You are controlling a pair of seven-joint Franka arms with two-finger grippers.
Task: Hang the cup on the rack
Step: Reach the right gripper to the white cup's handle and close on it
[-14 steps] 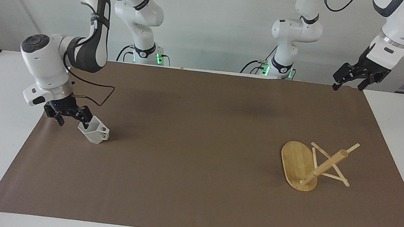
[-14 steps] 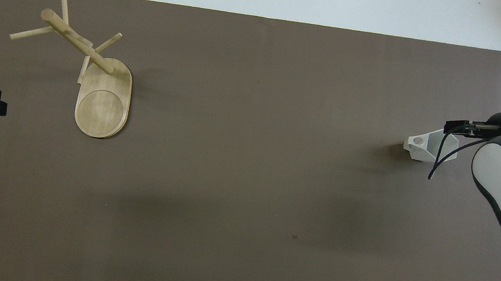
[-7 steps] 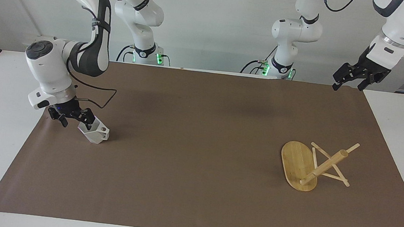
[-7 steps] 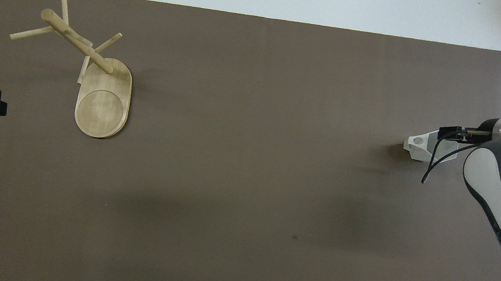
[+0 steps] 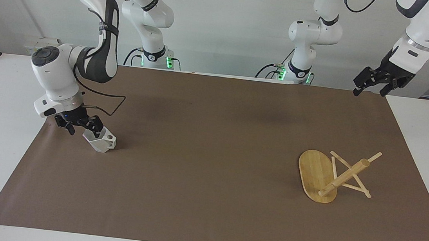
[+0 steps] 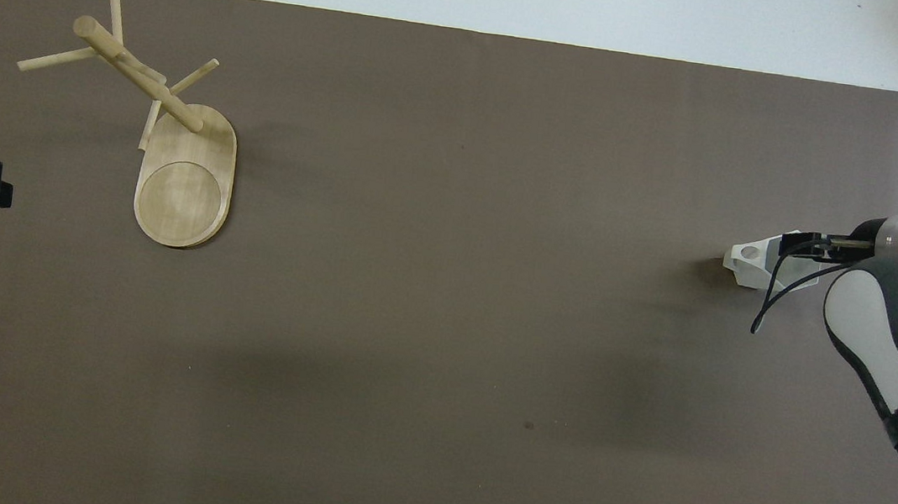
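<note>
right arm swings in over the cup

the right gripper has shifted a little toward the middle of the table and slightly down over the last second, so its fingers now sit closer over the open mouth of the cup. the arm's wrist and elbow have swung the same way and come down, the round wrist cap now lower above the brown mat than before. from overhead, the dark gripper now covers more of the cup's body, leaving mostly the handle end showing, and the arm's grey forearm has slid further in over the mat. its jaws stand spread throughout, not gripping the cup.
</note>
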